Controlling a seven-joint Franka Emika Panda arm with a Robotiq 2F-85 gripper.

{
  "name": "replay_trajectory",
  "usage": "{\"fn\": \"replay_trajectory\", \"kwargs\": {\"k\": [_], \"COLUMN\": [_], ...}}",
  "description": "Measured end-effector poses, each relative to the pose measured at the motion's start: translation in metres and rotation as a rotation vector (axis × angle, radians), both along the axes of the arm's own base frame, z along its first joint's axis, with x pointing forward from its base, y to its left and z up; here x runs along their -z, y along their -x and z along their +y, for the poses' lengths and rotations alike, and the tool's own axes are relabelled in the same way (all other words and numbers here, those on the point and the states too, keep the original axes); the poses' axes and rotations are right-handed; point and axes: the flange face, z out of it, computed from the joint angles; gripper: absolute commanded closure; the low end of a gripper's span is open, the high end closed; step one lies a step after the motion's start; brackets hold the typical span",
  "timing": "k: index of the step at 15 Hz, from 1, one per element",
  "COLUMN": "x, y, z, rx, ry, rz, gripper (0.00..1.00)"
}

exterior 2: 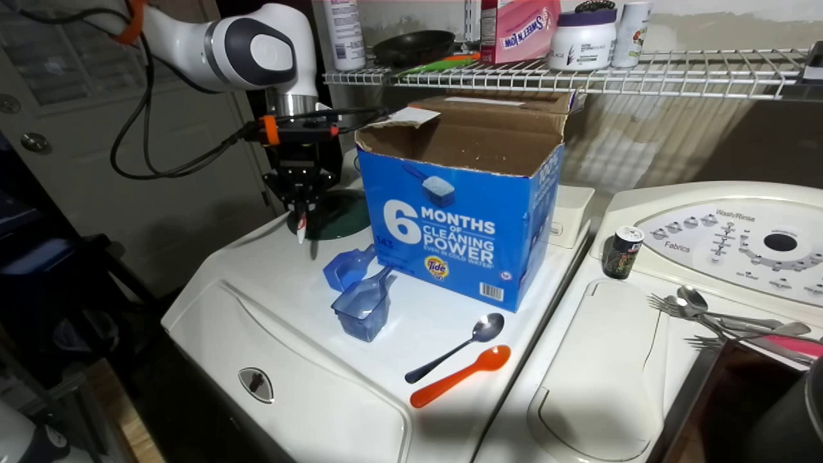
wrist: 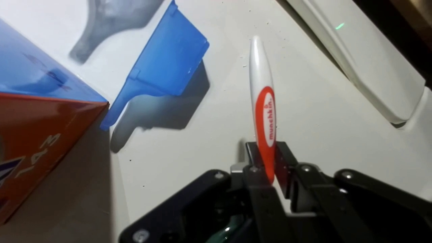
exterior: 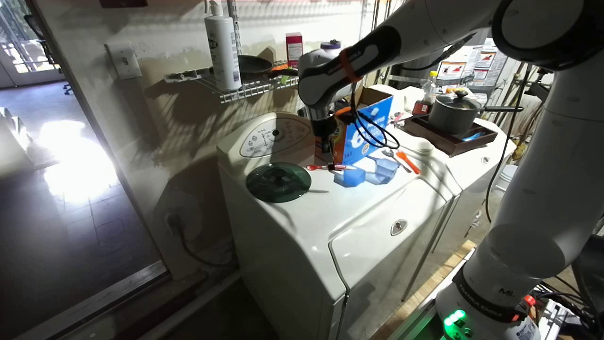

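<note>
My gripper (wrist: 266, 145) is shut on a red and white spoon (wrist: 265, 111), pinching the red part of its handle. The white handle end points away from the jaws in the wrist view; the bowl is hidden there but shows in an exterior view as a red spoon bowl (exterior: 312, 167). Over the white washer top, the gripper (exterior 2: 302, 207) stands between a green glass lid (exterior 2: 341, 217) and a blue scoop (exterior 2: 347, 267). A paler blue scoop (exterior 2: 362, 314) lies beside that one. The spoon hangs some way above the surface.
A blue and orange detergent box (exterior 2: 443, 225), top open, stands close beside the gripper. Toward the second machine lie a metal spoon (exterior 2: 487, 328) and an orange spoon (exterior 2: 463, 376). A wire shelf (exterior 2: 694, 78) runs above. A pot (exterior: 453, 115) sits in a brown tray (exterior: 453, 148).
</note>
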Motion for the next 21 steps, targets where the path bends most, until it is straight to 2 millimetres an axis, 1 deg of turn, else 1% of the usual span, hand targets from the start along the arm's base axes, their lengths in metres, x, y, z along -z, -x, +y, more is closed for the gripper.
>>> {"fn": "replay_trajectory", "kwargs": {"k": [8, 13, 14, 21], "x": [0.004, 0.005, 0.005, 0.005], "y": [0.000, -0.010, -0.012, -0.017], "z": [0.000, -0.001, 0.000, 0.000], "rx": [-0.014, -0.004, 0.000, 0.003], "ry": [-0.002, -0.002, -0.001, -0.002], "rz": [0.014, 0.010, 0.008, 0.004], "gripper": [0.96, 0.96, 0.84, 0.84]}}
